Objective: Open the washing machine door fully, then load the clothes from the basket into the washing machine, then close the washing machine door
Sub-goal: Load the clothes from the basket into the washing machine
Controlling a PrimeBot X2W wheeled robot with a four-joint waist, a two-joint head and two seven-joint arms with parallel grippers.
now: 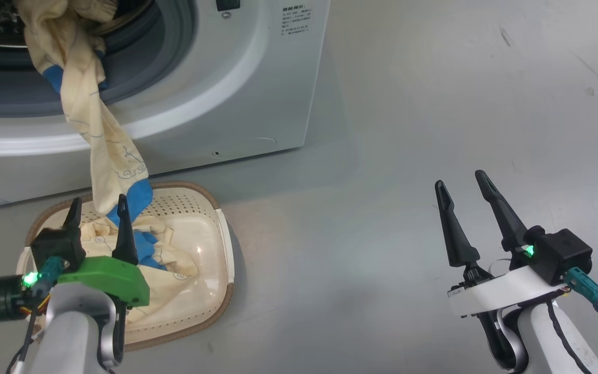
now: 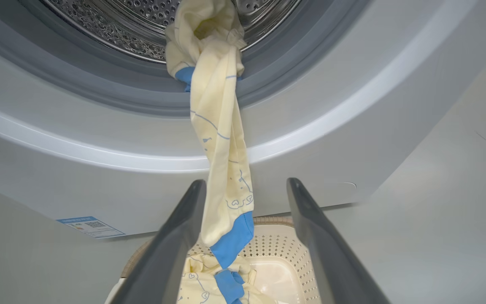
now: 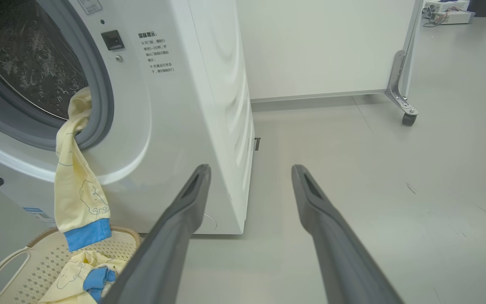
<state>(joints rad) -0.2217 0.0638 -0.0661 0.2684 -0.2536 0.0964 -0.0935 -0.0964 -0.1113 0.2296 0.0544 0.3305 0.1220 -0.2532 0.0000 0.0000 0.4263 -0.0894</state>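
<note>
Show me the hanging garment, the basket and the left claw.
hanging garment [image 2: 222,139], left wrist view, its twisted middle.
basket [image 1: 228,249], head view, its right rim.
left claw [image 1: 98,200], head view, midway between its fingertips.

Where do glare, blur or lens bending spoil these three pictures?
Head view: a glare spot on the floor of the basket, a soft shadow right of the washing machine. Left wrist view: the left hand looks soft near the lens, the clothes sharp. Right wrist view: the machine's straight edges bow from the wide lens.
</note>
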